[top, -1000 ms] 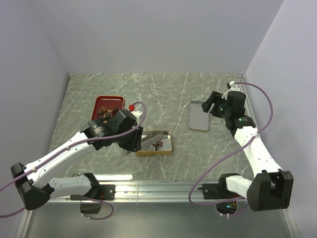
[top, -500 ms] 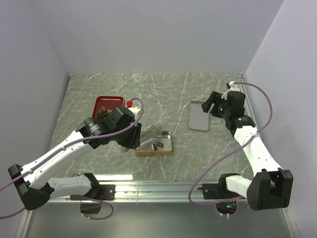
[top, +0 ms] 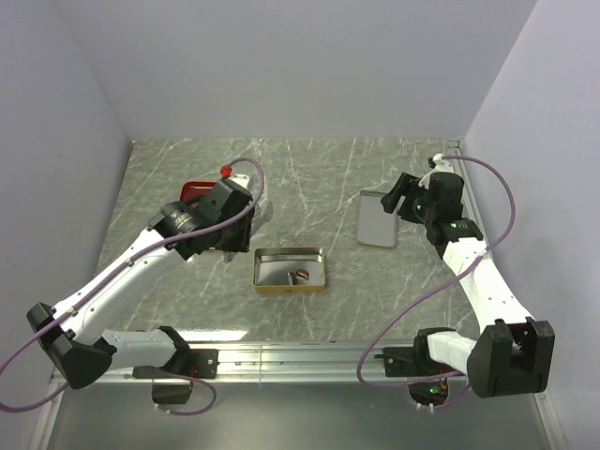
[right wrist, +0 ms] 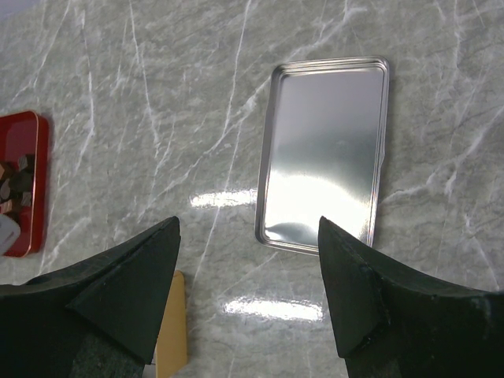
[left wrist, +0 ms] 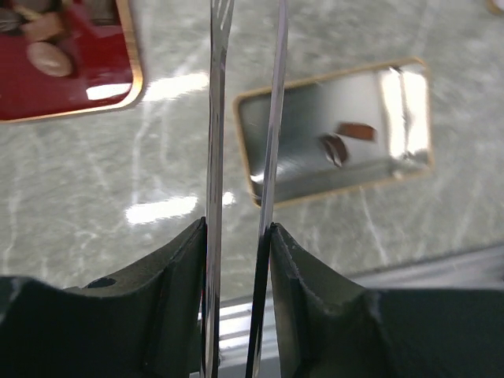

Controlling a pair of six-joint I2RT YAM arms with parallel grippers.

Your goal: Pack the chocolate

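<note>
The left gripper [left wrist: 236, 236], clamped on slim tweezers [left wrist: 246, 118], hangs by the red tray [left wrist: 94, 75], where most chocolate [left wrist: 49, 57] lies ahead and left of it; two pieces [left wrist: 335, 150] sit in the gold tin [left wrist: 303, 130]. The right gripper [right wrist: 248, 252] gapes over the lid [right wrist: 327, 157], well apart.

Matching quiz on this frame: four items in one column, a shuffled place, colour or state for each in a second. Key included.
1. tray
2. tin
3. lid
4. tweezers

a. clamped in left gripper
b. silver, bare, at right
c. gold, two chocolates inside
d. red, at left, several chocolates

Pairs: 1-d, 2-c, 3-b, 4-a
</note>
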